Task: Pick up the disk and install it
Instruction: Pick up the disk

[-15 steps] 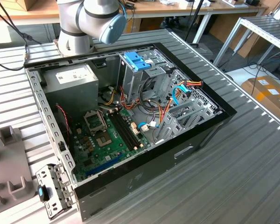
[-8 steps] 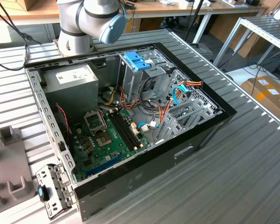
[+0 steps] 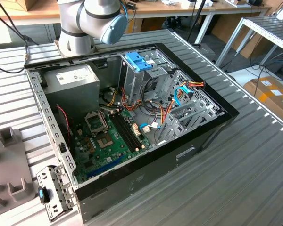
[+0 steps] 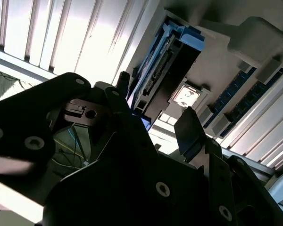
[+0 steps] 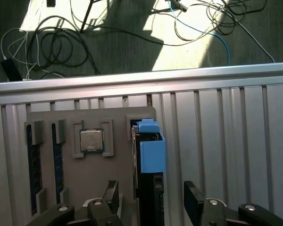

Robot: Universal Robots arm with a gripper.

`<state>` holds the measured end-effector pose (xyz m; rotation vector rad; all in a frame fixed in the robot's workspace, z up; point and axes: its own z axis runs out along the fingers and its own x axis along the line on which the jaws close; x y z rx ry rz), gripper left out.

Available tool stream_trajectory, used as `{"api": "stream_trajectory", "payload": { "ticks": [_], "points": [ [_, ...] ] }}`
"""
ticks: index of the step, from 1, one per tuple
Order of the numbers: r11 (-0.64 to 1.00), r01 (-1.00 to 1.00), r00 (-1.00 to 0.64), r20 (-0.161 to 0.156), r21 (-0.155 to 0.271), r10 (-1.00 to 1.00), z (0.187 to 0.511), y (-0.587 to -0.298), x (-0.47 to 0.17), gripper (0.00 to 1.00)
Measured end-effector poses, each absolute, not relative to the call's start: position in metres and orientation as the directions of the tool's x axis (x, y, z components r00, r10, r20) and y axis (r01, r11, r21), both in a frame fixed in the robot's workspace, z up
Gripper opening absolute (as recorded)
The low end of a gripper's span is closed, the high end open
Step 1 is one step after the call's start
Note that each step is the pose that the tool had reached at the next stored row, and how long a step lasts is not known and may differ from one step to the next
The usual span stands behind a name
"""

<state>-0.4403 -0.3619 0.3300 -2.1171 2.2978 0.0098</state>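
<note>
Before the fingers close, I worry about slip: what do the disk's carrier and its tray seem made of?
The disk's carrier looks like matte light-blue plastic: even colour, moulded blocky edges. The tray seems dull grey plastic, perhaps moulded or printed: flat tone, no glint, raised ribs.

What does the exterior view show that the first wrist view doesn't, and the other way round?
Exterior view: the open computer case with its motherboard, power supply and blue latch, plus the arm behind it.

First wrist view: the disk standing on edge in a grey tray, a processor beside it, the open gripper with one finger on either side of the disk, clear of it, and cables on the floor.

Both: the slatted table.
</note>
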Motion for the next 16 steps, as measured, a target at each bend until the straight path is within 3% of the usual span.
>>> {"api": "stream_trajectory", "payload": {
  "ticks": [16],
  "points": [
    [0.080,-0.997,-0.080,-0.017,-0.007,-0.997,0.299,-0.362,-0.442,0.66]
  ]
}}
